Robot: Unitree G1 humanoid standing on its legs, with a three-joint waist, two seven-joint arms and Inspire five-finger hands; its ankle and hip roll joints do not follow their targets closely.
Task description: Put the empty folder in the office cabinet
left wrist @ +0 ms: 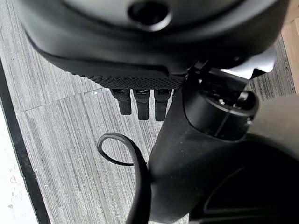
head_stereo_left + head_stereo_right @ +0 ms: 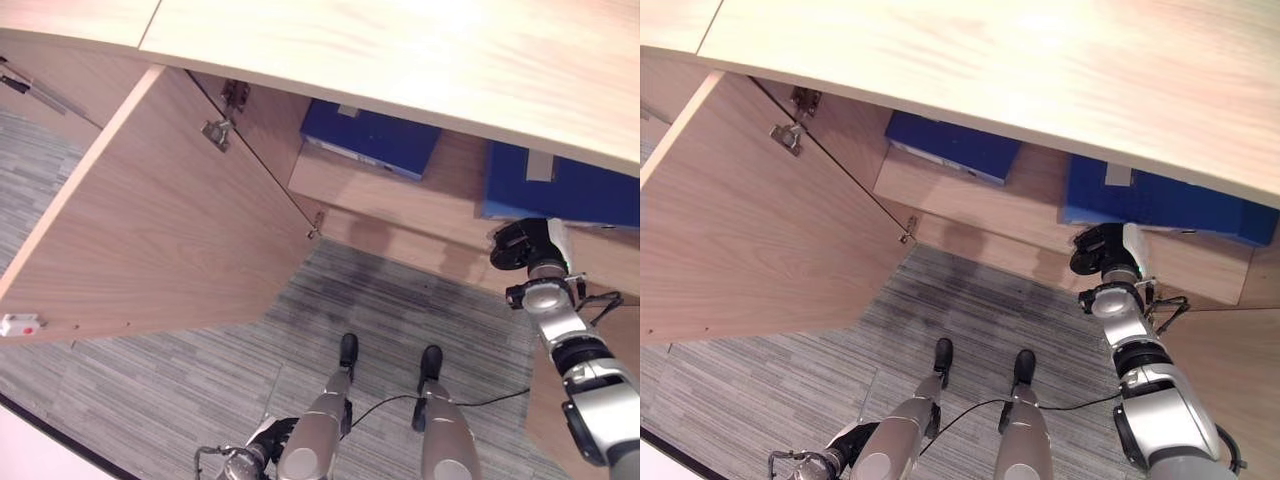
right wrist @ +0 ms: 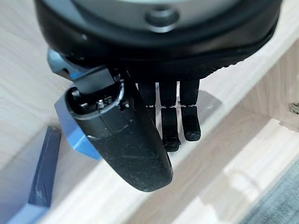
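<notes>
Floor: grey striped carpet point(image 2: 180, 390) in front of the cabinet.
Cabinet door point(image 2: 160, 220): swung wide open on the left.
Left hand point(image 1: 140, 100): low by the floor, fingers straight, holding nothing.
Cabinet point(image 2: 420, 50): pale wood top; a blue folder point(image 2: 370, 135) lies inside on a shelf.
Second blue folder point(image 2: 1160, 200): on the right shelf, just beside the right hand.
Right hand point(image 2: 1102, 250): fingers curled closed, at the folder's edge.
</notes>
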